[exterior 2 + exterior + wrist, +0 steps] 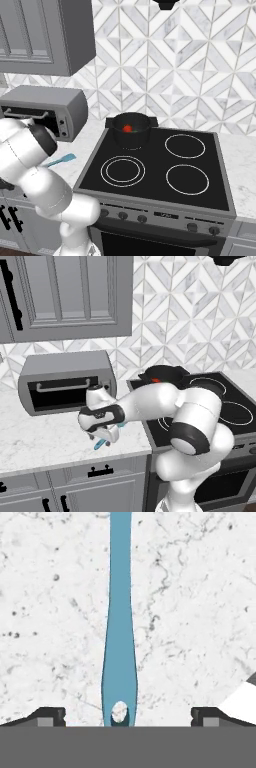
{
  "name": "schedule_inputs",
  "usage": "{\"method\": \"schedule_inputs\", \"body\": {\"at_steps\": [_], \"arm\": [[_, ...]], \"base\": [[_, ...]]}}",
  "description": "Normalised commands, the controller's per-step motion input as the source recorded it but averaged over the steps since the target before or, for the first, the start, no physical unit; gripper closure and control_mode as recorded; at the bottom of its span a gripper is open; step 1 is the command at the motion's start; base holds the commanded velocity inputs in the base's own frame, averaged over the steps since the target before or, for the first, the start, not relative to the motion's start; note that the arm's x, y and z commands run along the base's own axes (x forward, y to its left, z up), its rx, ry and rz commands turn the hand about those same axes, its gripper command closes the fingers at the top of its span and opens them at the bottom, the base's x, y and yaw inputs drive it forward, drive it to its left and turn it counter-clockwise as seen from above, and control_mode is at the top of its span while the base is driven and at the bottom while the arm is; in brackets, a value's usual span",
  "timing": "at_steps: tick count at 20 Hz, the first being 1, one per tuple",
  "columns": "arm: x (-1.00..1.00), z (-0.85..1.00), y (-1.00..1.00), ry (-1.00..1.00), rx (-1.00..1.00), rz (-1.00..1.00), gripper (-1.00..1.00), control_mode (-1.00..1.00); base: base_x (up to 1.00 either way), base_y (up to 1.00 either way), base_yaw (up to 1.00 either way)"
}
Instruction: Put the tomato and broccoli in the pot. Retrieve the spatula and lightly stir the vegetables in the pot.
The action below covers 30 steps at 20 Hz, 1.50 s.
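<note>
White arm bends low over the counter [200, 587], its hand [120, 714] spread wide astride the spatula [119, 637] handle.

Bright, even rendered light across all three views, no glare and no hard shadows anywhere. The marble counter [190, 612] in the hand view reads crisp but a touch soft and pixelated up close, with no shadow under the spatula [119, 637]. The glossy stovetop [160, 170] stays dark, barely a reflection, edges straight and undistorted
</note>
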Motion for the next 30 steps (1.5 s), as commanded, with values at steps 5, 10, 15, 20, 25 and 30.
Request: {"method": "schedule_inputs", "body": {"at_steps": [5, 10, 15, 20, 25, 30], "arm": [[0.0, -0.18, 0.0, -0.01, -0.02, -0.17, -1.0, -1.0], [0.05, -0.23, 0.0, -0.01, 0.0, -0.01, -1.0, -1.0], [0.14, -0.37, 0.0, -0.01, 0.0, 0.01, -1.0, -1.0], [-0.04, -0.4, 0.0, -0.03, 0.0, 0.0, 1.0, -1.0], [-0.48, -0.3, -0.11, 0.0, 0.0, -0.04, 1.0, -1.0], [-0.68, 0.54, -0.71, -0.12, 0.08, 0.0, 1.0, -1.0]], "base": [[0.0, 0.0, 0.0], [0.0, 0.0, 0.0], [0.0, 0.0, 0.0], [0.0, 0.0, 0.0], [0.0, 0.0, 0.0], [0.0, 0.0, 0.0]]}}
